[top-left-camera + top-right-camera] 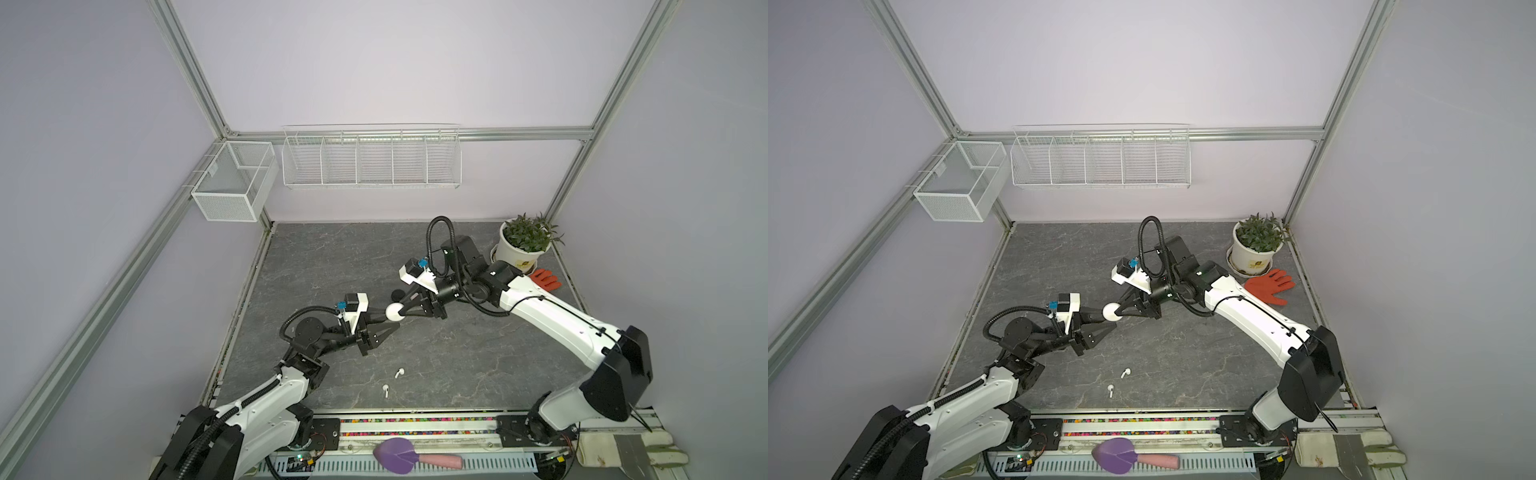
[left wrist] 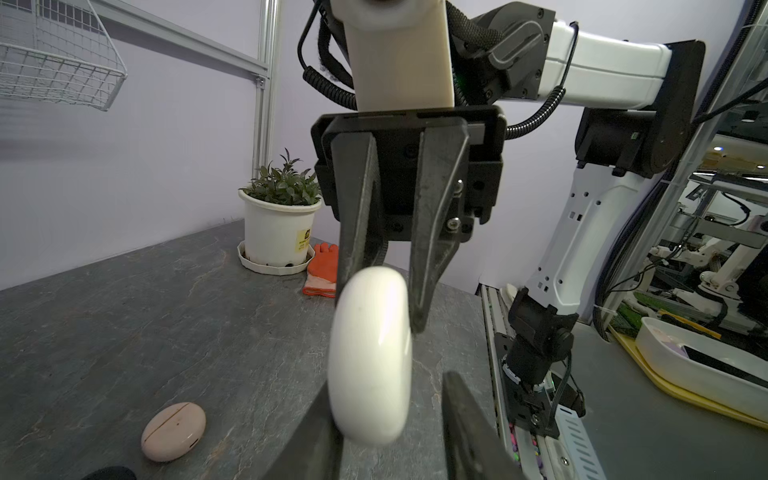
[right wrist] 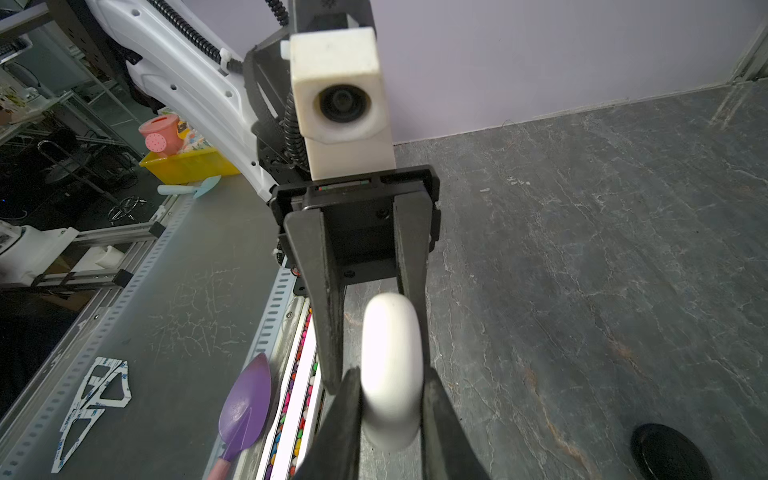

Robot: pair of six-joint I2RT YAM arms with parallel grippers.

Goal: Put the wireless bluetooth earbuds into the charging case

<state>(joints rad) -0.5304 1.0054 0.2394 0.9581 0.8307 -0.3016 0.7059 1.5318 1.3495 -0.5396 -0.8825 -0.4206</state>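
Right wrist view: the right tool (image 3: 390,374) is clamped on both broad faces of the white charging case (image 3: 390,332), holding it clear of the desk (image 3: 582,249). The left tool (image 2: 388,380) meets it from the opposite side, jaws apart around the case, with a gap at one finger. In a top view, a white earbud (image 1: 400,372) and a second white earbud (image 1: 386,390) lie loose on the desk, near each other and apart from the case. A pink case (image 2: 173,431) lies shut on the desk.

Showing glossy, smooth white plastic on the case (image 2: 370,357), with matt, scuffed black plastic on the fingers (image 2: 357,199). Looking matt, veined and stone-like on the table (image 1: 374,257), showing knitted cloth on the glove (image 1: 1268,284).
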